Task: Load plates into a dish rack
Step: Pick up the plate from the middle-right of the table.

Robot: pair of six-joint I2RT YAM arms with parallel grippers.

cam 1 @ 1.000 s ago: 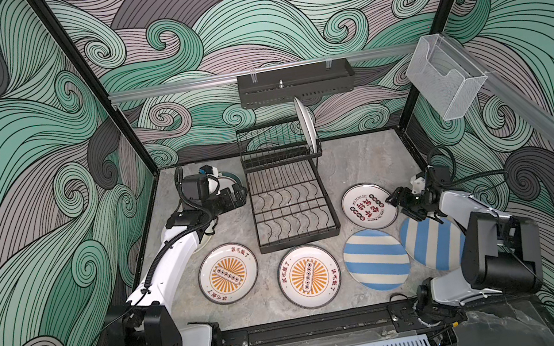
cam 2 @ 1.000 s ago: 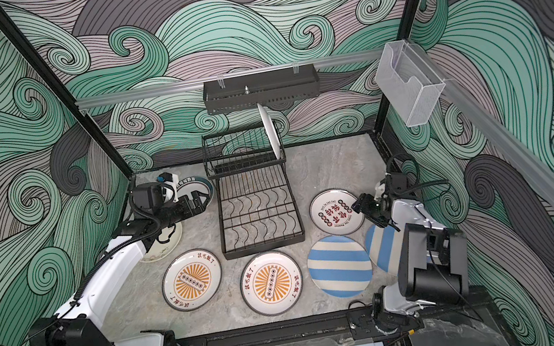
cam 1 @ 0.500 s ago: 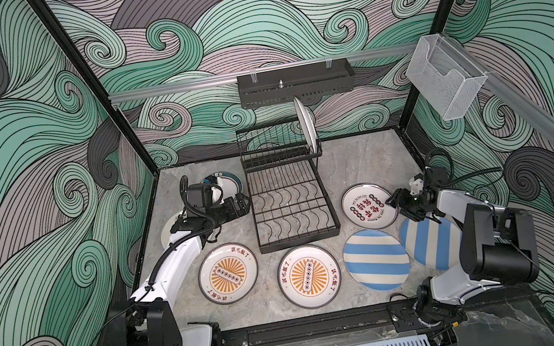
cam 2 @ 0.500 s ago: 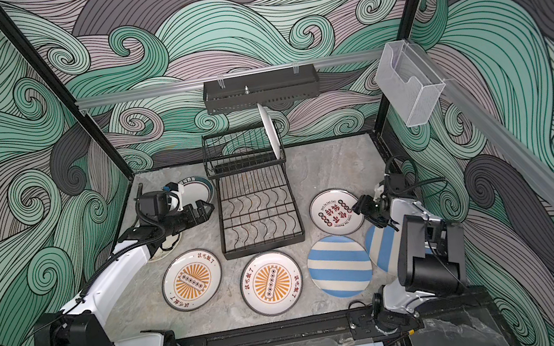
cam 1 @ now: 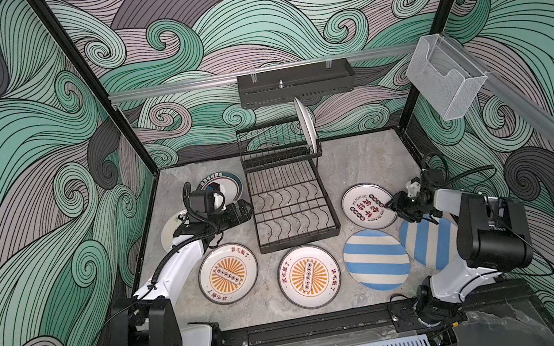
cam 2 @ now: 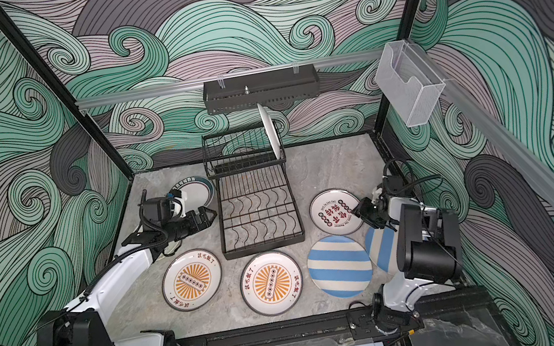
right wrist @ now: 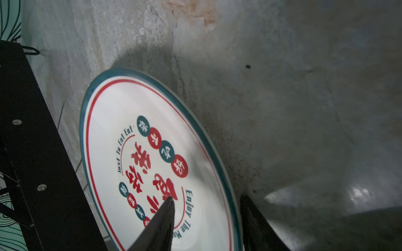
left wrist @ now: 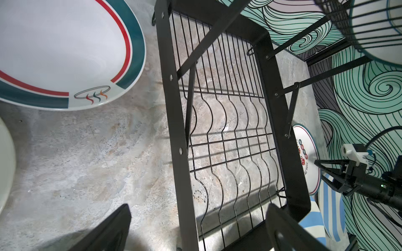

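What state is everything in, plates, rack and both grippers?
left gripper: open, empty.
right gripper: open, straddling the rim of the red-lettered plate.
red-lettered plate: flat on table.
dish rack: one white plate upright in upper tier.
sunburst plates: flat, unloaded.
striped plates: flat, unloaded.
teal-rimmed plate: flat, unloaded.
plain plate: flat, partly under left arm.

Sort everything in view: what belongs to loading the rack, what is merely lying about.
Job: dish rack; plate standing in it; two sunburst plates; two striped plates; red-lettered plate; teal-rimmed plate; whitish plate.
Bystanders: black perforated shelf; white wire-mesh box.
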